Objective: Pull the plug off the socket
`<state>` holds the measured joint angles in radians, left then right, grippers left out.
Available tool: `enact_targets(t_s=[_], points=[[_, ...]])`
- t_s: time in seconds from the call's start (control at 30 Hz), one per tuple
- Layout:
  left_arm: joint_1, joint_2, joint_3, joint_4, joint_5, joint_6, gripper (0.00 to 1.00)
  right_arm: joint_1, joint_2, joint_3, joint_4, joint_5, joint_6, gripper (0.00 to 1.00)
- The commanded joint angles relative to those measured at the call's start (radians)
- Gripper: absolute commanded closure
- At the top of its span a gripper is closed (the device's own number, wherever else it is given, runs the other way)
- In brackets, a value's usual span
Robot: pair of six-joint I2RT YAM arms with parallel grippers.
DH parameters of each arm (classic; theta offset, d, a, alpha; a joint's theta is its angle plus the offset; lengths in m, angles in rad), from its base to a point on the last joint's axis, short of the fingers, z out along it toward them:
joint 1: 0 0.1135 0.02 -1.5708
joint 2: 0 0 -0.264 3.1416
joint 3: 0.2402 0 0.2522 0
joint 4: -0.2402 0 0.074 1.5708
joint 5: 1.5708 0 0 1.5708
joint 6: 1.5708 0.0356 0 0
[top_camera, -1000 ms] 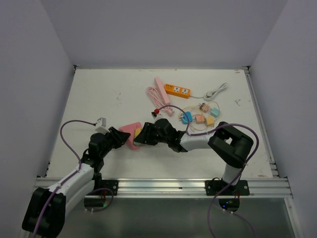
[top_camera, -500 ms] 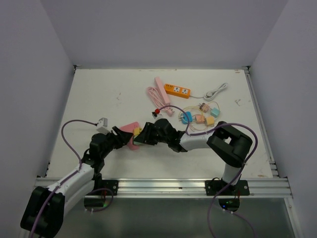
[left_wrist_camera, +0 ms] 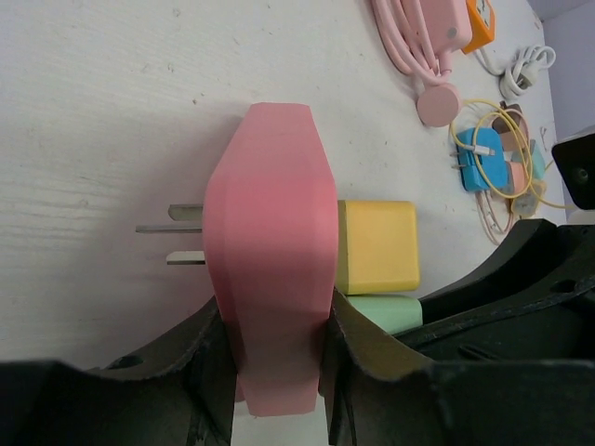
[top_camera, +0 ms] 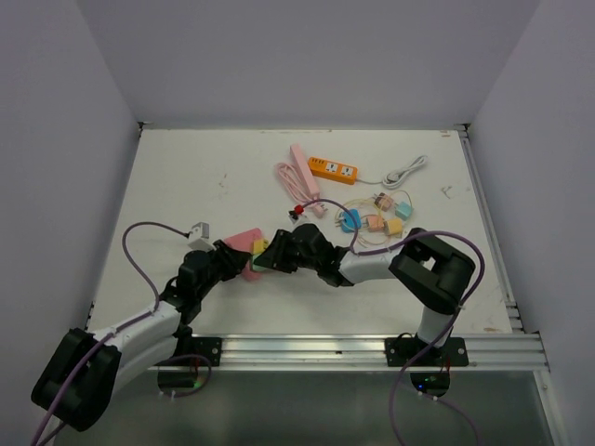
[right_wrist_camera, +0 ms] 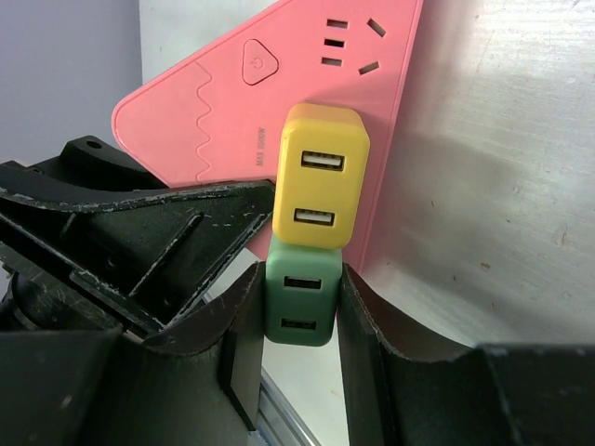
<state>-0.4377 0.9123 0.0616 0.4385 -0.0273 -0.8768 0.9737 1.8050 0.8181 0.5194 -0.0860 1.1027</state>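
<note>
From my left wrist, the lower end of the pink socket block (left_wrist_camera: 270, 232) disappears between my left fingers (left_wrist_camera: 206, 358), and the green USB plug (left_wrist_camera: 379, 311) sits mostly behind my right fingers (left_wrist_camera: 483, 283). From my right wrist, the block's upper corner is cut off by the top edge.

Socket (left_wrist_camera: 270, 260) and green plug (right_wrist_camera: 299, 302) look smooth matt plastic; the table (left_wrist_camera: 93, 93) seems painted wood, faintly scuffed
</note>
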Motion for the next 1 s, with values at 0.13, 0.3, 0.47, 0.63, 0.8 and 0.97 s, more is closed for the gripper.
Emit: enact_targets(t_s=[0.13,0.3,0.47,0.63,0.8,0.97], points=[[-0.042,-0.018,0.030,-0.050,-0.115,0.024,1.00,0.005,-0.076,-0.040,0.002,0.046,0.016,1.00],[-0.045,-0.041,0.029,-0.129,-0.193,0.048,1.00,-0.003,-0.148,-0.056,-0.094,0.083,0.048,1.00],[-0.047,-0.015,0.041,-0.176,-0.238,0.044,1.00,-0.030,-0.197,-0.073,-0.159,0.103,0.063,1.00],[-0.064,0.036,0.086,-0.231,-0.290,0.025,1.00,-0.035,-0.203,-0.063,-0.217,0.106,0.062,1.00],[-0.120,0.092,0.148,-0.285,-0.348,0.021,1.00,-0.033,-0.207,-0.046,-0.246,0.108,0.045,1.00],[-0.133,0.091,0.156,-0.288,-0.332,0.016,1.00,-0.076,-0.254,-0.089,-0.211,0.089,0.031,1.00]])
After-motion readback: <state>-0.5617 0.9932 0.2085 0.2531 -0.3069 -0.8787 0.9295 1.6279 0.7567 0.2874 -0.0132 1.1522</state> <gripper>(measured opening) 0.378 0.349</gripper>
